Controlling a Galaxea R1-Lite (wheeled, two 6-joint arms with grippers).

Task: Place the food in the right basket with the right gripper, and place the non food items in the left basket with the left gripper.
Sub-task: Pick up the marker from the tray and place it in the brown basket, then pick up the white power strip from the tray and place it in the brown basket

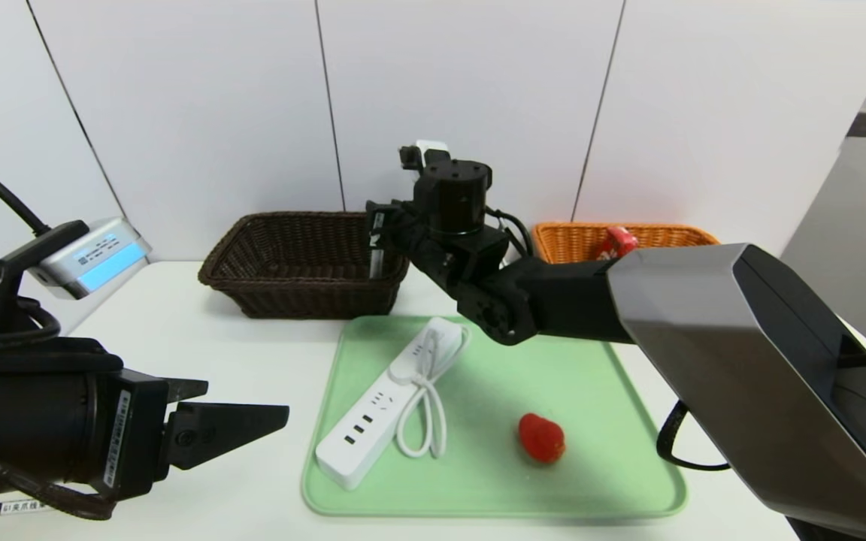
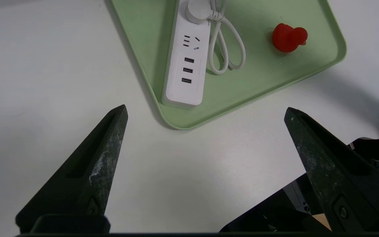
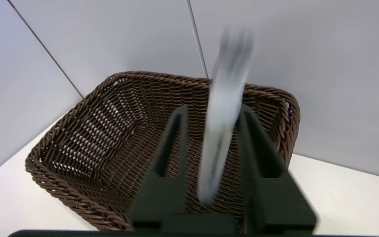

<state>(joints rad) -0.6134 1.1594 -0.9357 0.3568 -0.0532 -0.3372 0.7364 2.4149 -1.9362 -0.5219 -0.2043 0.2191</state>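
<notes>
From the head view, we see our right claw [image 1: 379, 248] reaching far across to the near right corner of the dark brown basket [image 1: 283, 259], with a pale slim marker [image 1: 376, 263] hanging upright beneath it against the rim. Oddly, this is the non-food basket and the right arm is serving it. The orange basket [image 1: 576, 239] on the far right already holds the red carton [image 1: 619, 240]. On the green tray [image 1: 628, 451], the power strip [image 1: 388, 406] lies with its long axis running from near left to far right, cord looped beside it; the red duck [image 1: 540, 437] sits well apart, to the right. Our left claw [image 1: 230, 421] waits at near left above the tabletop [image 1: 200, 338].

In the left wrist view, the left claw [image 2: 206, 112] has its jaws wide apart, empty, aimed toward the tray's [image 2: 334, 49] near corner.

In the right wrist view, the right claw [image 3: 212, 115] has its jaws parted, and the marker [image 3: 224, 112] is blurred between them, long axis vertical, above the brown basket [image 3: 87, 131]; we judge it is dropping free.
</notes>
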